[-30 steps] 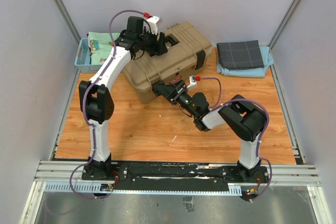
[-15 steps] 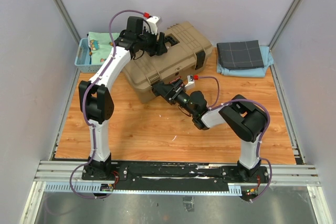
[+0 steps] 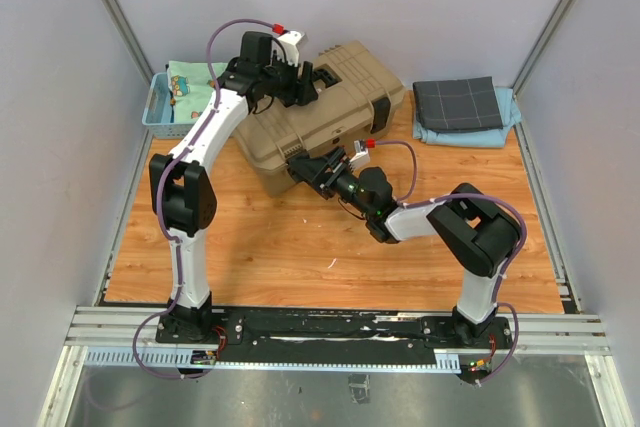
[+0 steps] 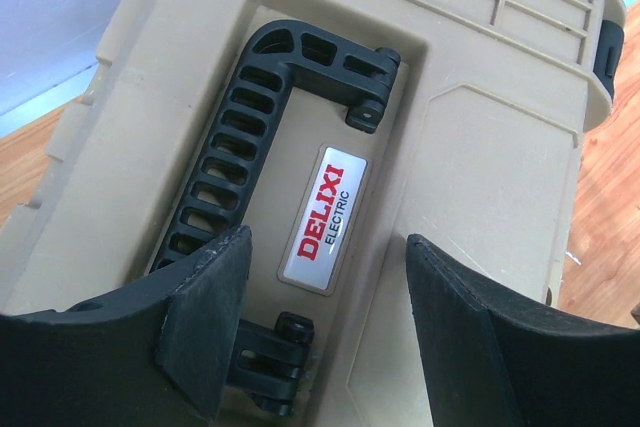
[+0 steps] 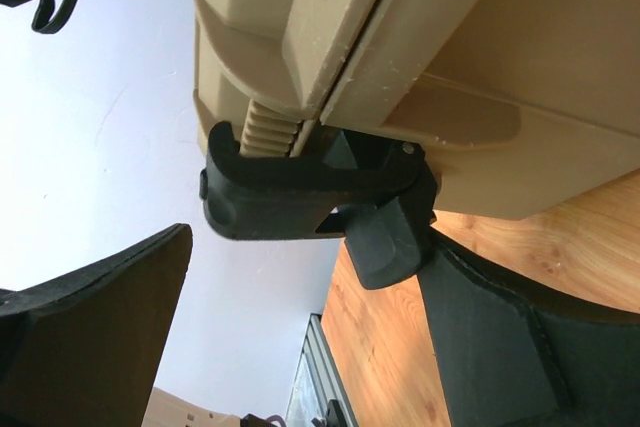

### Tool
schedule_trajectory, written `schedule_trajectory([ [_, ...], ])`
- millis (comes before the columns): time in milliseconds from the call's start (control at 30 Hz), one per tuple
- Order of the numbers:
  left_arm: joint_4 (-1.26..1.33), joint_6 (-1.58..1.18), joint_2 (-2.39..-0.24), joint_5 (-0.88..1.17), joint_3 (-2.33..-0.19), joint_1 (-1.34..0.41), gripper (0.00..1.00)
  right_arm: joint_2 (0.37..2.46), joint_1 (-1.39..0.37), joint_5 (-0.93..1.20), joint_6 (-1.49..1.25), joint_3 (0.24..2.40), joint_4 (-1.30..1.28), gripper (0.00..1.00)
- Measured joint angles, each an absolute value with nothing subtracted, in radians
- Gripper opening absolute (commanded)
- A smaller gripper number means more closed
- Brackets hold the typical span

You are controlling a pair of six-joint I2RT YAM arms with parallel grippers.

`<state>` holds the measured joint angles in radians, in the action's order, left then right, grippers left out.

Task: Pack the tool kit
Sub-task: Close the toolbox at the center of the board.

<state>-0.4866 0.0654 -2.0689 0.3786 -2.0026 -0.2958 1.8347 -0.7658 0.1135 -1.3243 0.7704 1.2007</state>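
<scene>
The tan toolbox [image 3: 340, 97] sits closed at the back middle of the table. My left gripper [image 3: 305, 85] rests part-open against its lid, its fingers [image 4: 205, 317] either side of the red-lettered label [image 4: 322, 215] beside the black recessed handle [image 4: 235, 157]. My right gripper [image 3: 300, 169] is open at the box's front edge. In the right wrist view the black front latch [image 5: 310, 192] lies between its spread fingers [image 5: 500, 347], the right finger touching the latch's lower tab. No hand tools are in view.
A blue mesh basket [image 3: 160, 107] with patterned cloth stands at the back left. A folded dark grey cloth [image 3: 458, 102] lies on a light blue cloth at the back right. Another black latch [image 3: 381, 112] sits on the box's right side.
My right gripper has moved slightly, closer against the front latch of the toolbox. The left arm has not moved.
</scene>
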Motion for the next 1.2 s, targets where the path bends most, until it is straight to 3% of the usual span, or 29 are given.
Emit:
schedule_trajectory([
  [467, -0.484, 0.071, -2.069, 0.376, -2.003, -0.289, 0.68, 1.823, -0.77, 0.141, -1.328, 0.8, 1.164, 0.92],
  [1200, -0.389, 0.071, -2.034, 0.361, -1.92, -0.277, 0.68, 1.816, -0.798, 0.078, -1.338, 0.98, 0.823, 0.81],
])
